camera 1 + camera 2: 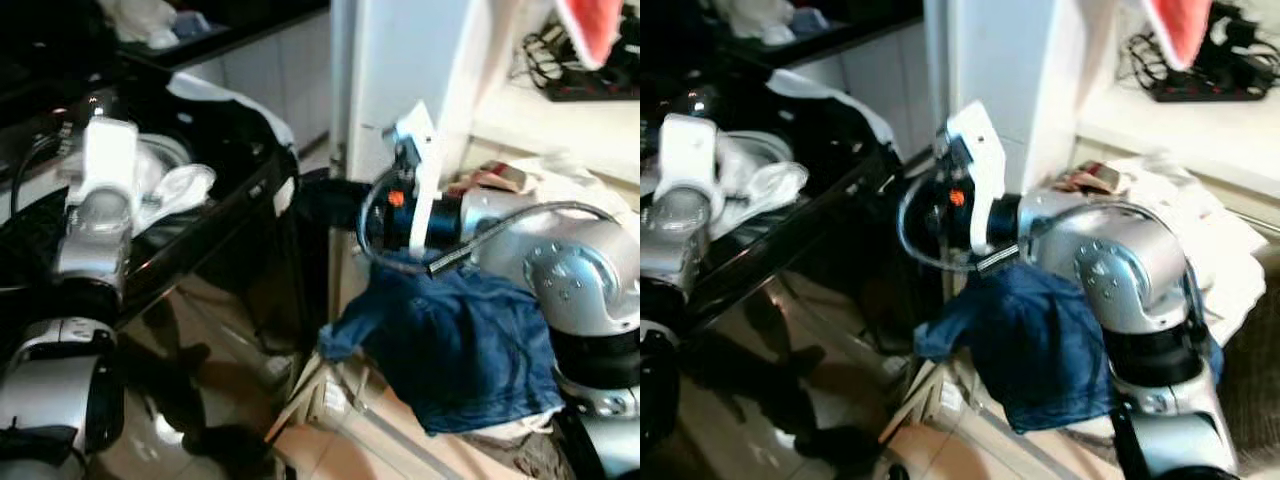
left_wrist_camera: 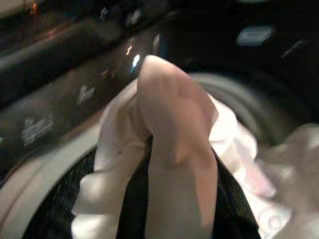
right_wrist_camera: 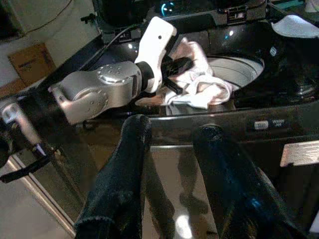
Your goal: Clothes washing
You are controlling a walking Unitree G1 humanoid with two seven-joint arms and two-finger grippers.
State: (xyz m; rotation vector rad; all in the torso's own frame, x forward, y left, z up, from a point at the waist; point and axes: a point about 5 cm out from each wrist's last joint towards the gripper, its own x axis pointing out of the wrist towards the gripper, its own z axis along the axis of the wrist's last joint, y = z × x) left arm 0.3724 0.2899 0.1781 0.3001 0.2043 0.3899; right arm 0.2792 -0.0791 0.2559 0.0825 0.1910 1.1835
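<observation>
On my left I count one black top-loading washing machine (image 1: 230, 215), lid up, its round drum opening holding one heap of white cloth (image 3: 199, 87). My left gripper (image 3: 174, 67) is over that opening, its fingers clamped on a fold of the white cloth, which drapes over them in the left wrist view (image 2: 169, 149). One more white piece (image 1: 230, 95) lies on the machine's far corner.

Centre: one white cabinet column (image 1: 400, 70) stands just beside the machine.

To the right, my right gripper (image 3: 172, 169) points toward the machine's glossy front, its two black fingers (image 3: 119, 184) spread apart with nothing between them. One blue denim garment (image 1: 455, 345) hangs below that forearm, over a pile of pale laundry (image 1: 1200, 230). One red-and-white cloth (image 1: 590, 30) hangs above.

There are labels on the machine's front panel, too small to read.
</observation>
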